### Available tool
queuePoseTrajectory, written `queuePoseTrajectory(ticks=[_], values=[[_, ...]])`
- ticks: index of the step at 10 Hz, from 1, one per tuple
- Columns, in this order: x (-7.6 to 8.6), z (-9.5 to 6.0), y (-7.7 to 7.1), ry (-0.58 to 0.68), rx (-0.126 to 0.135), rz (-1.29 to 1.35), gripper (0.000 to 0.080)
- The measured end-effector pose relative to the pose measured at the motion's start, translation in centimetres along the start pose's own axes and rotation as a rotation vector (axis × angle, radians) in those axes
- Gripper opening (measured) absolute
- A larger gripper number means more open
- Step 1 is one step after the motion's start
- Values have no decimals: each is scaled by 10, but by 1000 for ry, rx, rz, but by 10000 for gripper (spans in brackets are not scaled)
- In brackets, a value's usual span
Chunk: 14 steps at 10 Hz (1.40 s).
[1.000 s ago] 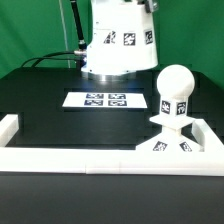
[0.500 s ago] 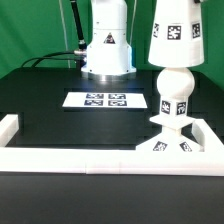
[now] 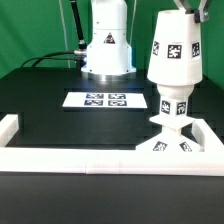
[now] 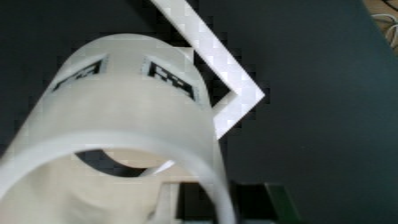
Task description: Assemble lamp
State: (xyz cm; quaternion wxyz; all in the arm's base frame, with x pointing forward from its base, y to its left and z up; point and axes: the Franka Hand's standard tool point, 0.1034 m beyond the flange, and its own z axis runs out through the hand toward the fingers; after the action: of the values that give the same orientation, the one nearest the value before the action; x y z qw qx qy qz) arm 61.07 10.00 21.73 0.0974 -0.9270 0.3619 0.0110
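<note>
The white cone shade (image 3: 176, 50) with square tags hangs upright over the bulb at the exterior view's right. It covers the top of the bulb's ball, and the ball's lower part and the tagged stem (image 3: 176, 104) show below its lower edge. The stem stands on the square base plate (image 3: 171, 142) in the front right corner of the table. My gripper (image 3: 187, 10) is shut on the shade's top rim. In the wrist view the shade (image 4: 125, 120) fills most of the picture, and its wall sits between my gripper's (image 4: 217, 200) dark fingers.
The marker board (image 3: 106, 100) lies flat at the table's middle. The arm's white base (image 3: 108, 45) stands behind it. The white rim (image 3: 90, 158) frames the black table along the front and sides, and its corner shows in the wrist view (image 4: 228, 80).
The shade moved from the back middle to the exterior view's right, over the bulb. It then came down, and the bulb's ball is now partly inside it.
</note>
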Motion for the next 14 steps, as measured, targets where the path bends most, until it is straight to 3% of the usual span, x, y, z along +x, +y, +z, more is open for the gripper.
queuePoseTrajectory(ticks=[3,7,10,11,12,13,14], values=[[0,2,1,-1,-2,0,45],[6,24,3,11,-11,-1,45],[6,27,4,9,-15,0,45],[6,27,4,9,-15,0,123],[6,27,4,9,-15,0,260],[6,27,4,9,-15,0,260],[6,27,4,9,-15,0,461]])
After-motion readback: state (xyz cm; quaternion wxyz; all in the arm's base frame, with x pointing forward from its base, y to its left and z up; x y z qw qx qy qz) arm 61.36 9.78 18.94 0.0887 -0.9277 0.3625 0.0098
